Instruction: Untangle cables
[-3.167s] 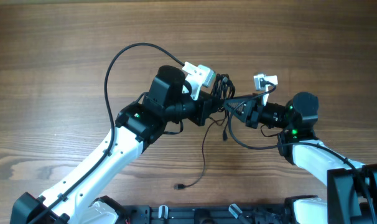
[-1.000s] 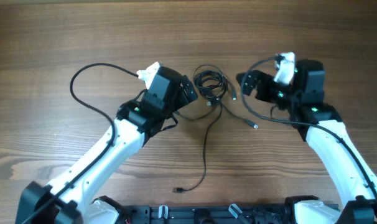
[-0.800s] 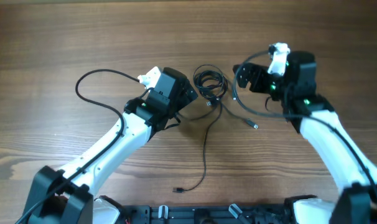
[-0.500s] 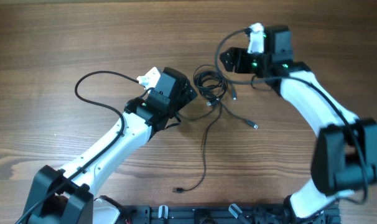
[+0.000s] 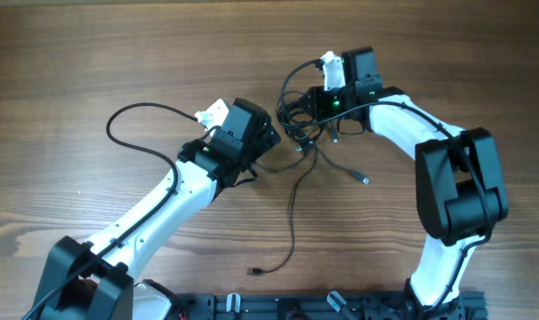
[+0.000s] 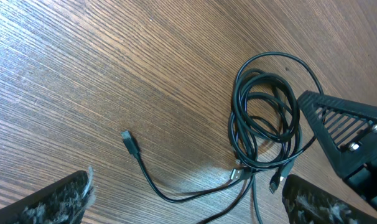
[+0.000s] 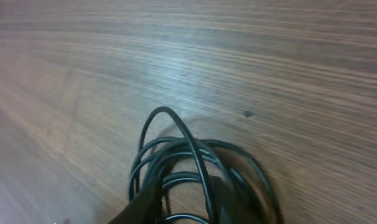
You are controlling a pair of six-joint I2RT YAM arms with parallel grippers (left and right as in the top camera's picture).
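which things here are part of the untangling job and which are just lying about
Part of the job:
- coiled cables
- long loose cable ending in a plug
- short plugged cable
- right tool, at the coil
- left tool, open beside it

Just there:
- wooden table
- thick arm cable

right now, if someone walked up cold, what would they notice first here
The black coil of cables sits near the middle of the wooden table, with the right gripper down on it, fingers straddling several strands. Beside it the left gripper hangs wide open, touching nothing. One loose cable trails from the coil toward the near edge, ending in a small plug.
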